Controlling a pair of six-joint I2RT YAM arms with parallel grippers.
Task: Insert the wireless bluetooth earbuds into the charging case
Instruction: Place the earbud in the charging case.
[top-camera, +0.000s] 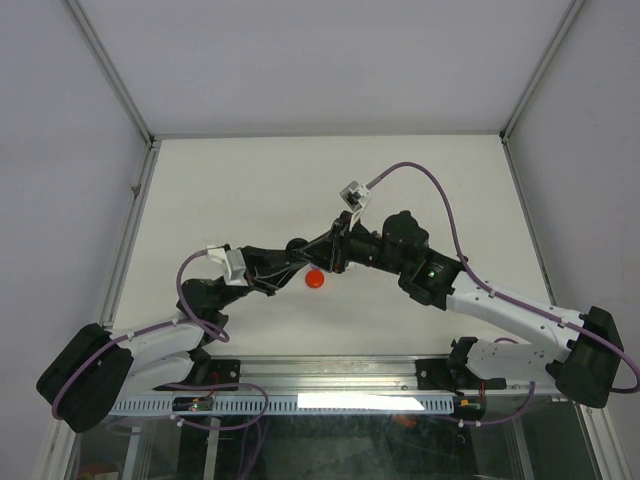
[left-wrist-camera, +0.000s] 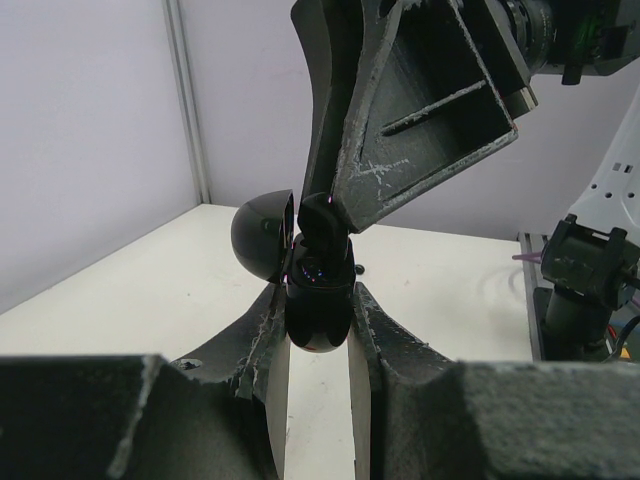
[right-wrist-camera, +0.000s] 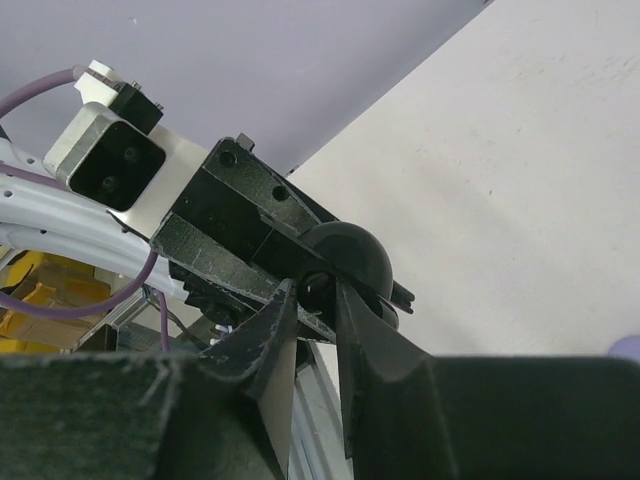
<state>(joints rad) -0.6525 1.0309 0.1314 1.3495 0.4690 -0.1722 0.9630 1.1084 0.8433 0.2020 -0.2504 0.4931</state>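
My left gripper (left-wrist-camera: 318, 296) is shut on the black charging case (left-wrist-camera: 318, 322), held above the table with its domed lid (left-wrist-camera: 262, 236) swung open to the left. From above, my right gripper (left-wrist-camera: 322, 212) comes down with a black earbud (left-wrist-camera: 322, 216) pinched at its fingertips, right at the case's open top. In the right wrist view the earbud (right-wrist-camera: 320, 288) sits between my right gripper's (right-wrist-camera: 318, 292) fingers, against the case lid (right-wrist-camera: 352, 254). From the top camera both grippers (top-camera: 298, 250) (top-camera: 336, 250) meet mid-table.
A small red round object (top-camera: 315, 278) lies on the white table (top-camera: 250, 190) just below the meeting grippers. Grey walls and metal frame posts (top-camera: 128, 215) border the table. The right arm's base (left-wrist-camera: 585, 280) stands at the table's edge.
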